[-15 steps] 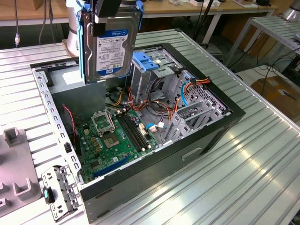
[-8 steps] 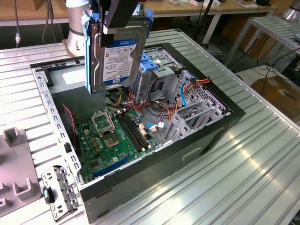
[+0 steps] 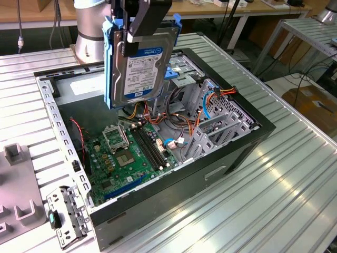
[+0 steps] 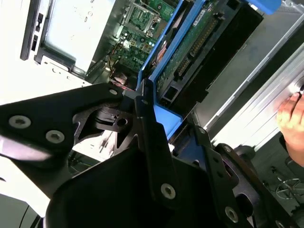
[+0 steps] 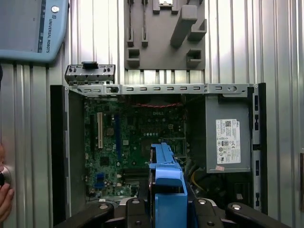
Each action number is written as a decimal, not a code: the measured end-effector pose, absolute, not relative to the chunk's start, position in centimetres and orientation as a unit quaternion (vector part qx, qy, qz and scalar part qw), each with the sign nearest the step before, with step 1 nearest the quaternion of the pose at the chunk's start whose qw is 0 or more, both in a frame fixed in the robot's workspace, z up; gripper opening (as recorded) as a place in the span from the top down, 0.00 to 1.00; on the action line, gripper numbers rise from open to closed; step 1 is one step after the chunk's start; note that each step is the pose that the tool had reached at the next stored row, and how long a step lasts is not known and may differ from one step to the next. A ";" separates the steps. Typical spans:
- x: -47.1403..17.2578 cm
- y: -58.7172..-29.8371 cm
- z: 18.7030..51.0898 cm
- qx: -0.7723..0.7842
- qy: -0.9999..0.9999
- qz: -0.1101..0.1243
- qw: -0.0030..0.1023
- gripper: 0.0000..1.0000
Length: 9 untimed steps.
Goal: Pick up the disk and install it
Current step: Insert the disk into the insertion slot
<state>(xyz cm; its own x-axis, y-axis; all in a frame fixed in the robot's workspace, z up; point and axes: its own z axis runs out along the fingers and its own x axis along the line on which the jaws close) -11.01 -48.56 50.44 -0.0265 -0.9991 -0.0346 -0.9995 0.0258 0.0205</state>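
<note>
The disk [image 3: 141, 66], a dark hard drive in a bright blue carrier frame, hangs upright above the open computer case [image 3: 210, 168], over the motherboard [image 3: 126, 153]. My gripper [image 3: 143, 25] is shut on the disk's top edge. In the second wrist view the black fingers [image 4: 151, 142] clamp the blue frame [image 4: 166, 121], with the drive's green circuit side [image 4: 190, 52] facing out. The first wrist view looks straight down past the blue carrier [image 5: 166, 183] onto the motherboard [image 5: 133, 142].
A grey drive cage with a blue handle [image 3: 181, 71] and loose cables [image 3: 210, 100] fill the case's far side. The power supply [image 5: 228, 137] sits in one corner. A grey fixture [image 3: 16, 179] and a metal bracket [image 3: 66, 216] lie beside the case. A person's hand [image 4: 292, 118] is close by.
</note>
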 end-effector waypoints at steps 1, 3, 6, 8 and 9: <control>-10.7 -48.6 50.4 -0.698 0.716 0.019 0.005 0.63; -10.2 -48.6 50.4 -0.698 0.716 0.019 0.005 0.63; -9.3 -48.6 50.4 -0.698 0.716 0.019 0.005 0.63; -8.9 -48.6 50.4 -0.698 0.716 0.019 0.005 0.63; -8.7 -48.6 50.4 -0.698 0.716 0.019 0.005 0.63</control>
